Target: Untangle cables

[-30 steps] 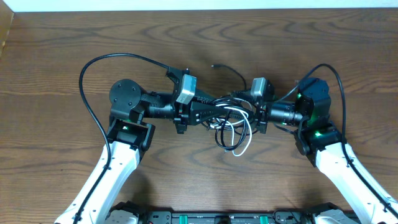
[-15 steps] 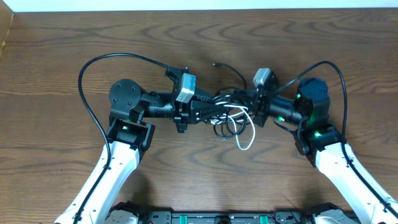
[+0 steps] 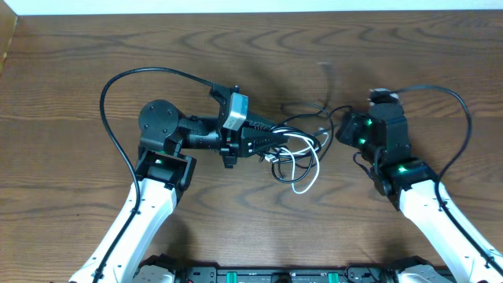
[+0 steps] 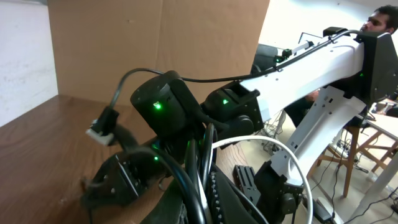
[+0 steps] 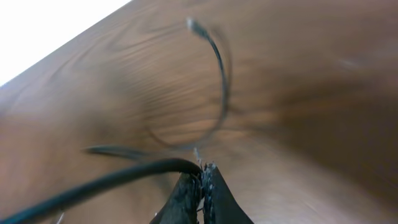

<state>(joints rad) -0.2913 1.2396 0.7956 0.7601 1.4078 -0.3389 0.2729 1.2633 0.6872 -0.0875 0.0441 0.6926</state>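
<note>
Right gripper [image 5: 202, 177] is clamping a black cable [image 5: 124, 176], left gripper [image 3: 269, 145] is pinching the tangle [image 3: 297, 157] just ahead of it: teasing-out step, probably needing steady outward pulling next.

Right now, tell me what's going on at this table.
Two robot arms are untangling cables on a table. The left gripper is shut on the knotted bunch at mid-table, and a white cable loops out of that bunch. The right gripper is shut on one black cable, off to the right of the knot. The tangle is not yet undone.
</note>
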